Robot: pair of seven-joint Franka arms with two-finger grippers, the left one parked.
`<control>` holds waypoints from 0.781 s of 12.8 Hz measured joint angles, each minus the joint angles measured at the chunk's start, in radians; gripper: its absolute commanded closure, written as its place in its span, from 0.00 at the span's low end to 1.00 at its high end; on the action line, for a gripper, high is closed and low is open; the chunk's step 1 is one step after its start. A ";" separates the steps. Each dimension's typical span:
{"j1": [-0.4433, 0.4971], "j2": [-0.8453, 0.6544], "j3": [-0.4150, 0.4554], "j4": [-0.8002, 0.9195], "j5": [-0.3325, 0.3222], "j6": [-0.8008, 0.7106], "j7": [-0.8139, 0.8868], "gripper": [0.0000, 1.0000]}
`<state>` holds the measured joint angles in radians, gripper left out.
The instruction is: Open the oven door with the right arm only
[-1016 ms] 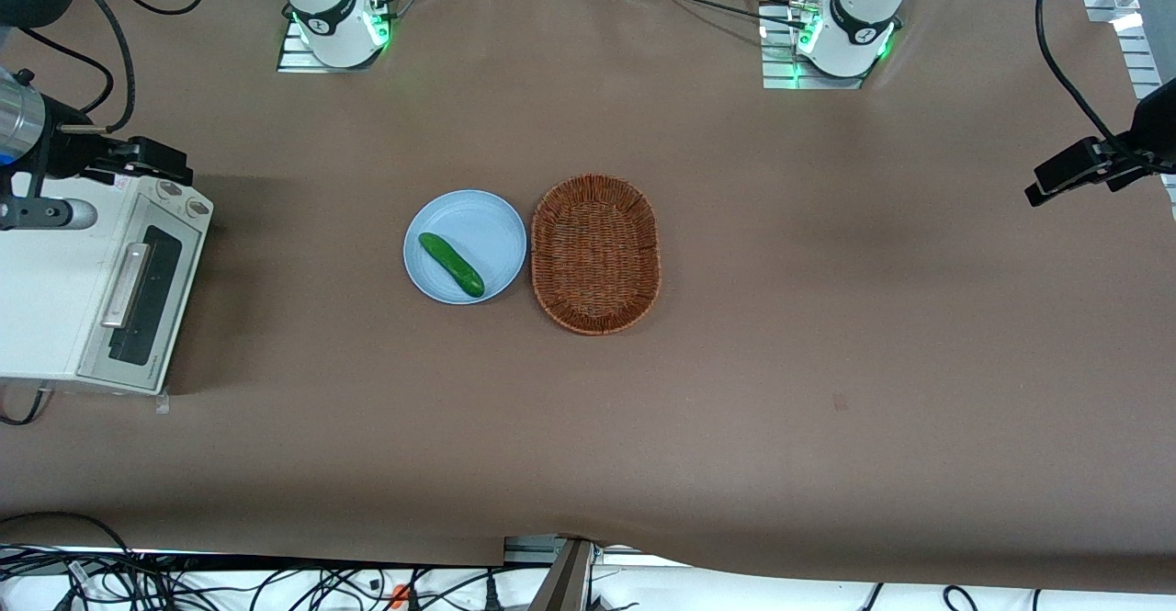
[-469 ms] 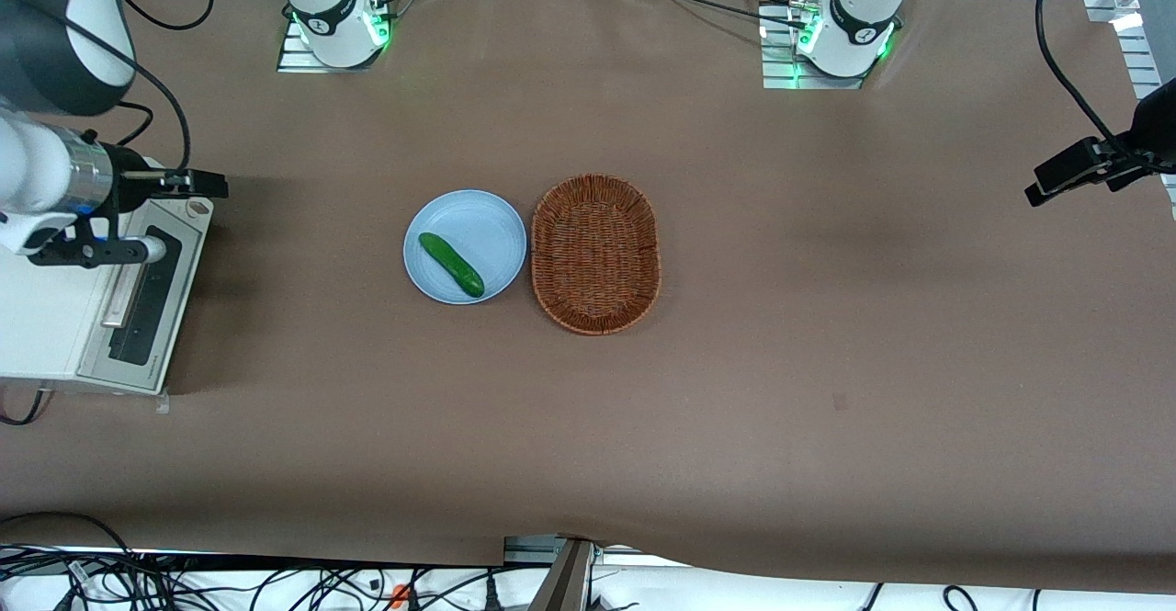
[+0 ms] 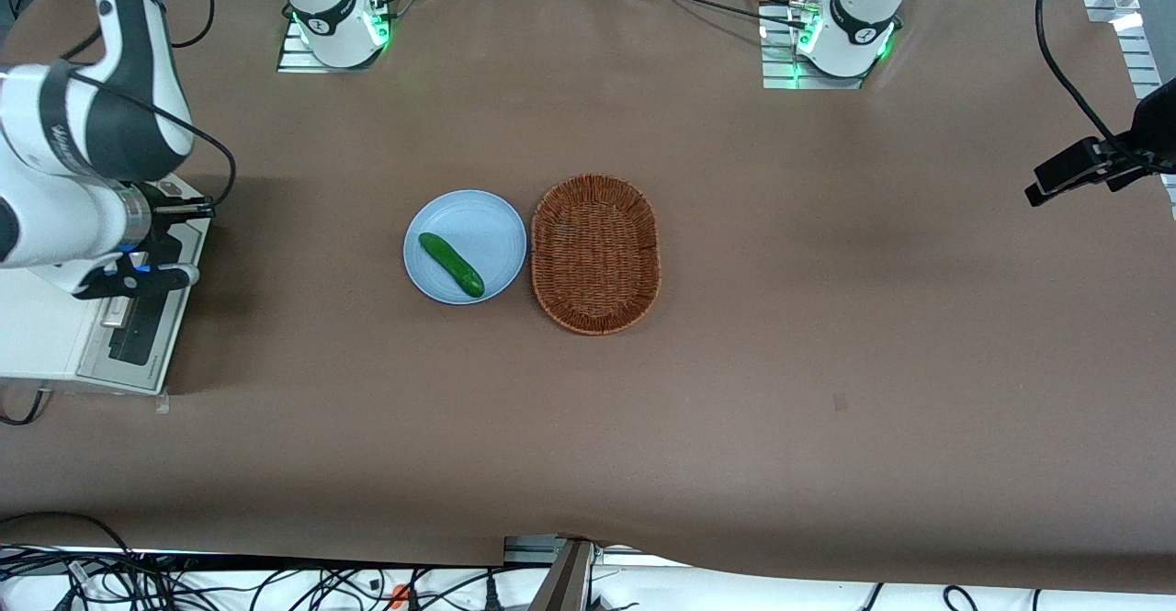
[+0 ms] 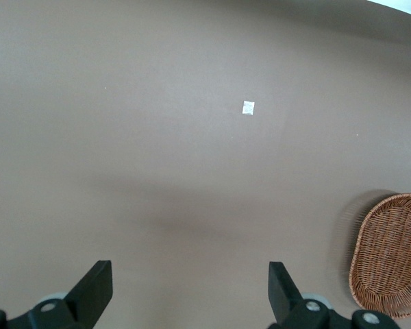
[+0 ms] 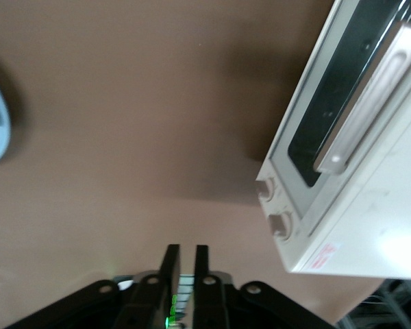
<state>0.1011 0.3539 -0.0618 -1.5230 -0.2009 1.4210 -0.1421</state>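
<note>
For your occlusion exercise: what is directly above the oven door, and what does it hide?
The right arm and its gripper, fingers nearly shut, hang above the closed oven door. They cover most of the door's handle; only the door's nearer end shows.

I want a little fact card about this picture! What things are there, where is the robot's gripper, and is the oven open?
oven: small cream-white toaster oven at the working arm's end of the table
oven door: silver-framed door with dark glass window, shut; bar handle untouched
gripper: black gripper of the right arm, fingers shut, above the door, holding nothing
plate: light blue round plate mid-table
on plate: green cucumber
basket: brown oval wicker basket beside the plate
</note>
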 measured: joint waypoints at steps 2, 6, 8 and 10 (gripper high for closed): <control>0.002 0.037 0.000 -0.006 -0.069 0.044 -0.041 1.00; 0.012 0.069 0.003 -0.094 -0.295 0.172 -0.061 1.00; 0.028 0.079 0.006 -0.118 -0.383 0.185 -0.071 1.00; 0.036 0.088 0.007 -0.124 -0.454 0.203 -0.126 1.00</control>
<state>0.1374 0.4418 -0.0545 -1.6473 -0.6552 1.6236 -0.2678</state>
